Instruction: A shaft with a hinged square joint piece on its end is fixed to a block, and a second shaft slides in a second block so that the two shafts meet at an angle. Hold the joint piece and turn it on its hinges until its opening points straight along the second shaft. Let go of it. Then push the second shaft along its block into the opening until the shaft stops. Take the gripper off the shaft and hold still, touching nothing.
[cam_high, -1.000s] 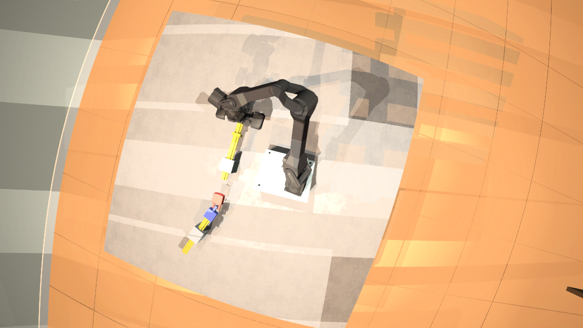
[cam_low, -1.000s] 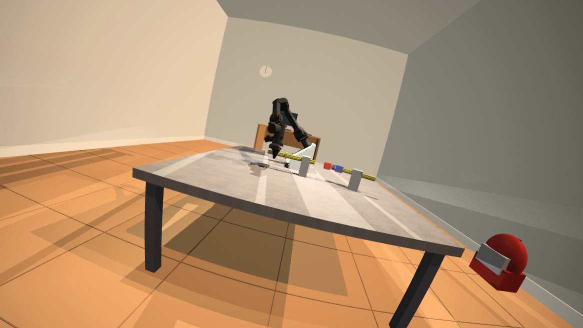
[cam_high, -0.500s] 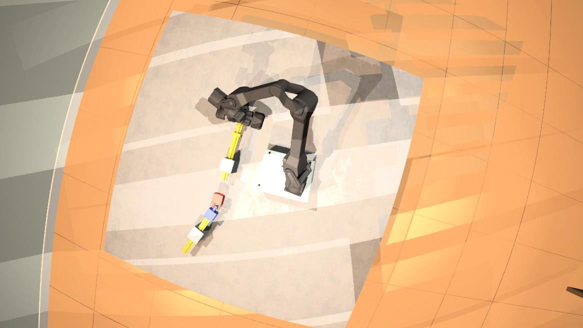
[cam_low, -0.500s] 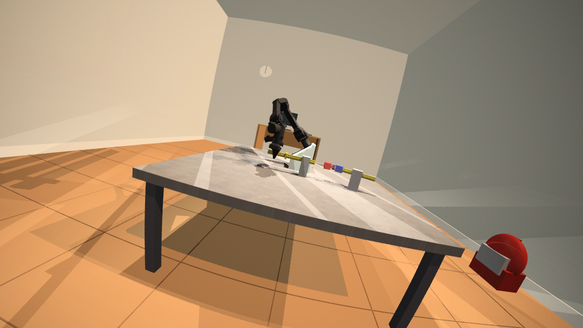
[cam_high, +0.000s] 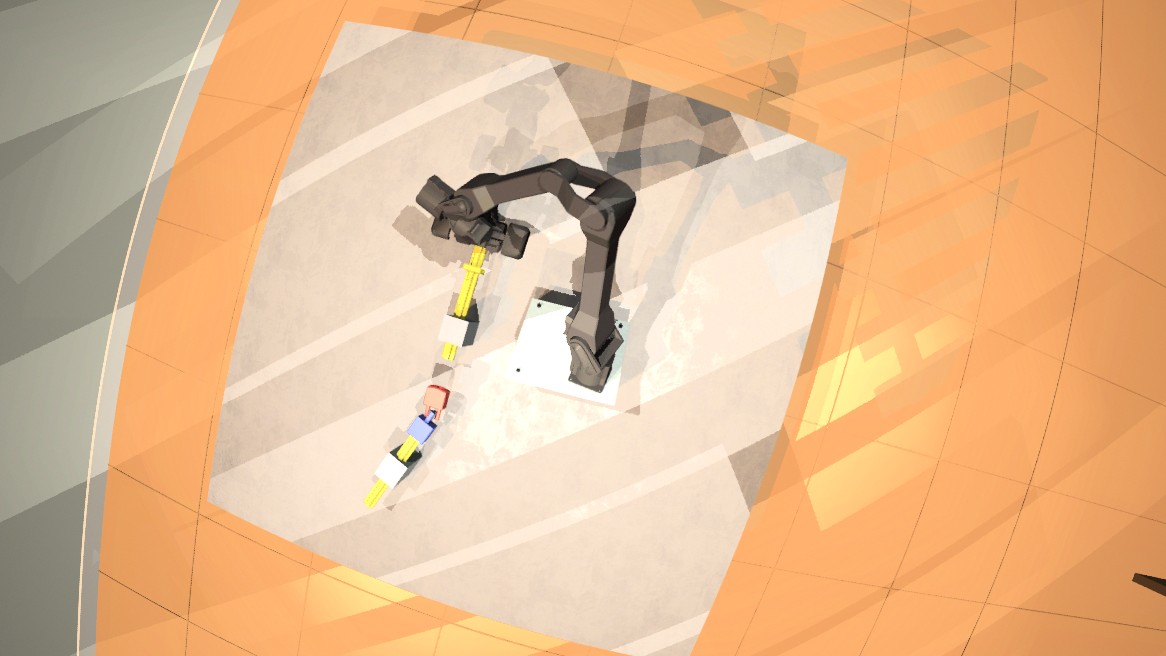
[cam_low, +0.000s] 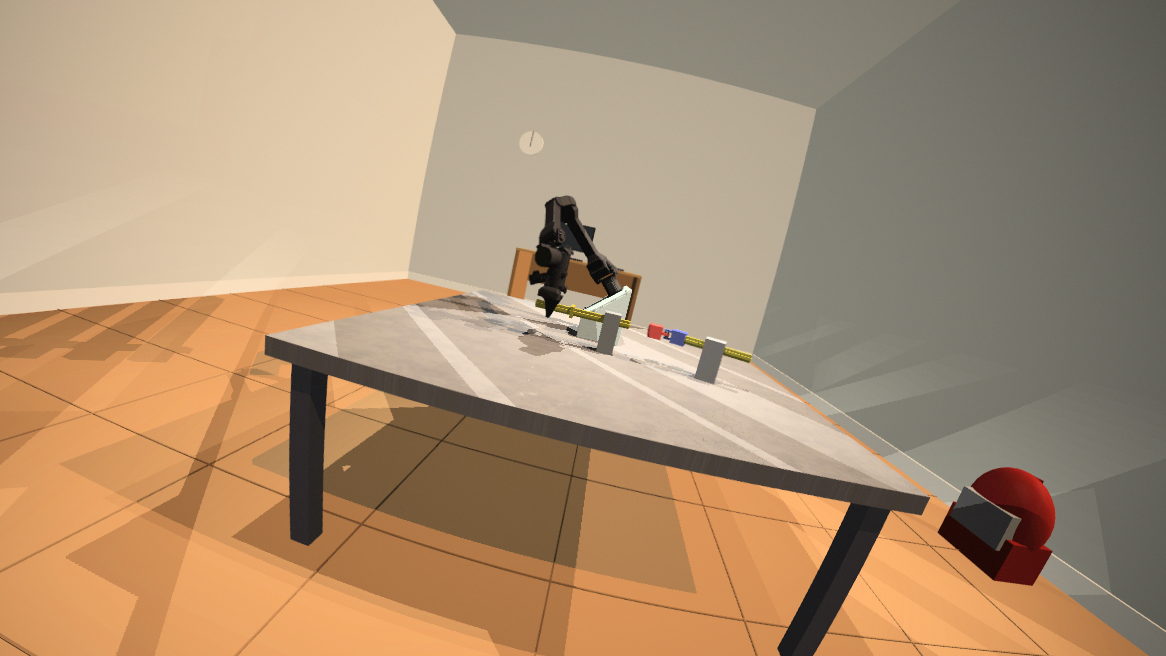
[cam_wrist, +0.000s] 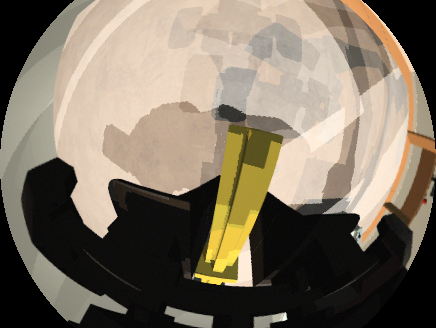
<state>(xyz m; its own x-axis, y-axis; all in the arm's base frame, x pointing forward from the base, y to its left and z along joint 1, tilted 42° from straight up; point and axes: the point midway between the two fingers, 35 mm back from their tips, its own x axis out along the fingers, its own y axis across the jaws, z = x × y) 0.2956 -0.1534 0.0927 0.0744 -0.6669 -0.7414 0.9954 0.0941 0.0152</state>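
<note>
Between the fingers of the dark parallel-jaw gripper (cam_high: 484, 242), the far end of the long yellow sliding shaft (cam_high: 471, 285) is being held in a narrow, firm clamp; the wrist view is showing the yellow bar (cam_wrist: 241, 201) running out from between the black fingers. Gripping at this tail end is probably giving the arm the whole length of the shaft to push along, with nothing of the tool in the way further down.

Ahead of the gripper, the shaft is passing through a small white guide block (cam_high: 455, 330), which is keeping it on one straight line. Its free tip (cam_high: 448, 352) is poking out just beyond that block.

Further ahead again, apart from that tip, the red hinged square joint piece (cam_high: 437, 398) is sitting with a visible gap still open between them. Behind it a blue hinge link (cam_high: 420, 427) is joining it to the second yellow shaft (cam_high: 376, 492), fixed in another white block (cam_high: 390, 468).

Seen from above, the red piece appears to be facing roughly toward the sliding shaft's tip, so the turning step is looking finished. Judging by the open gap, the push is only under way; the shaft is not yet seated.

Beside the gripper, the arm's base is standing on a white plate (cam_high: 538, 346) on the grey table (cam_low: 456, 367).
</note>
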